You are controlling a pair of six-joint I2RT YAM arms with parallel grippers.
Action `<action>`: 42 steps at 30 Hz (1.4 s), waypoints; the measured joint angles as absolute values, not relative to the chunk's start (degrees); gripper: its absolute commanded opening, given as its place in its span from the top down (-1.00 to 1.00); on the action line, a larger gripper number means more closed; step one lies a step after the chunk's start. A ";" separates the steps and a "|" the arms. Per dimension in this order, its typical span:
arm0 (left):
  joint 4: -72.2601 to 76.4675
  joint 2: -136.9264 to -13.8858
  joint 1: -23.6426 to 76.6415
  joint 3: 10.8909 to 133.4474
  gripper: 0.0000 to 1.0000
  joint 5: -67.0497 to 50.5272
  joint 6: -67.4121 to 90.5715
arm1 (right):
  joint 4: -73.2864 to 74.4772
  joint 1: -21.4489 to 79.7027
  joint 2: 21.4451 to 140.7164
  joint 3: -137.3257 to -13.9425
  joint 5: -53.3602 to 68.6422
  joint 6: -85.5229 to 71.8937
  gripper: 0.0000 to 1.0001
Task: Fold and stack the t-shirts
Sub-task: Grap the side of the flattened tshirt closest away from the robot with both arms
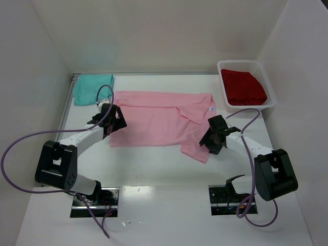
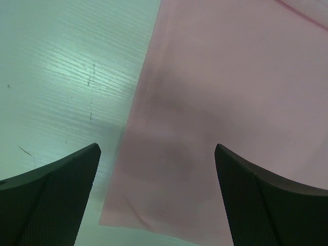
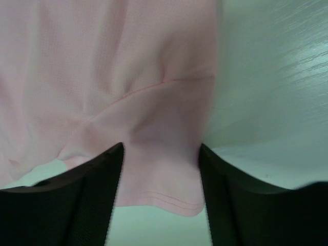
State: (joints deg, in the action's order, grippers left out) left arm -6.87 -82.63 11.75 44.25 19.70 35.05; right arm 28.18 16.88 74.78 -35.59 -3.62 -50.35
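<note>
A light pink t-shirt (image 1: 159,120) lies spread across the middle of the white table (image 1: 164,215), one sleeve folded over near its right end. My left gripper (image 1: 114,119) hovers over the shirt's left edge, open, its jaws (image 2: 157,148) straddling the lower-left corner of the pink cloth (image 2: 230,77). My right gripper (image 1: 212,136) is low over the shirt's lower-right sleeve. In the right wrist view its fingers (image 3: 161,146) stand on either side of the hemmed sleeve end (image 3: 159,179), partly closed and touching the cloth's edges. A teal t-shirt (image 1: 92,88) lies folded at the back left. A red t-shirt (image 1: 245,87) sits in a basket.
The white mesh basket (image 1: 271,100) stands at the back right corner. White walls enclose the table on three sides. Purple cables loop from both arms, one arching over the left gripper.
</note>
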 measured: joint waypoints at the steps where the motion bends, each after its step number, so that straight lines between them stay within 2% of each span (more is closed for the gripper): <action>1: -6.90 -82.63 11.75 44.25 -1.00 19.70 35.05 | 28.38 16.88 74.78 -35.59 -3.64 -50.50 -0.06; 4: -7.09 -82.63 11.75 44.27 -1.00 19.73 35.05 | 28.77 16.91 74.78 -35.59 -3.70 -50.83 0.31; 10: -9.13 -82.63 11.77 44.27 -1.00 20.91 35.75 | 28.93 16.91 74.78 -35.59 -3.70 -51.37 0.54; 15: -11.90 -81.84 11.75 44.03 -1.00 22.33 37.69 | 28.73 16.91 74.83 -35.59 -3.68 -51.24 0.54; 24: -15.51 -72.27 11.75 40.53 -0.91 22.52 42.65 | 28.29 16.91 75.50 -36.07 -3.16 -49.74 0.51; 42: -20.45 -77.56 12.99 39.83 -0.88 18.81 46.85 | 26.74 16.91 75.50 -37.63 -1.56 -47.05 0.44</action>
